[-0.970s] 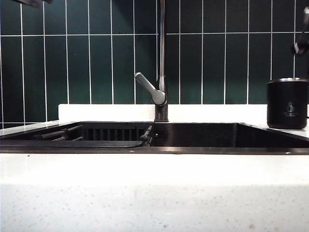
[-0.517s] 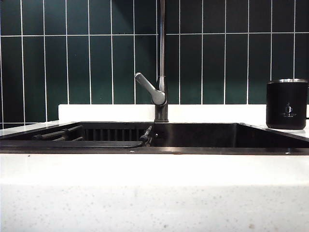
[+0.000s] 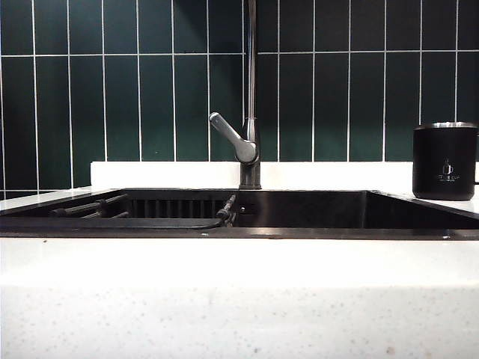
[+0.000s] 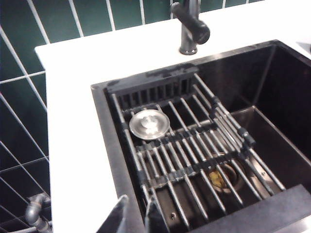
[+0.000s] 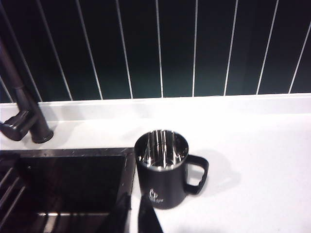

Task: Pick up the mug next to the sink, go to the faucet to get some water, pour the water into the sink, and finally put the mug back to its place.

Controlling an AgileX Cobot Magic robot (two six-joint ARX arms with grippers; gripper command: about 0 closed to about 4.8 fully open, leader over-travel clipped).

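Matte black cylindrical mug [image 5: 162, 168] stands upright on white surface [image 5: 252, 155] beside sink [image 5: 63, 184], apparently returned. Right gripper [image 5: 131, 216] above it, left gripper [image 4: 133, 218] over the sink rack; both jaws narrow, empty.

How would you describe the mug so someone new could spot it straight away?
Find the wide dark sink set in the white counter under green tiles. On the counter right of it stands the mug, upright. It is matte black with a shiny metal rim, a side handle and a small pale logo.
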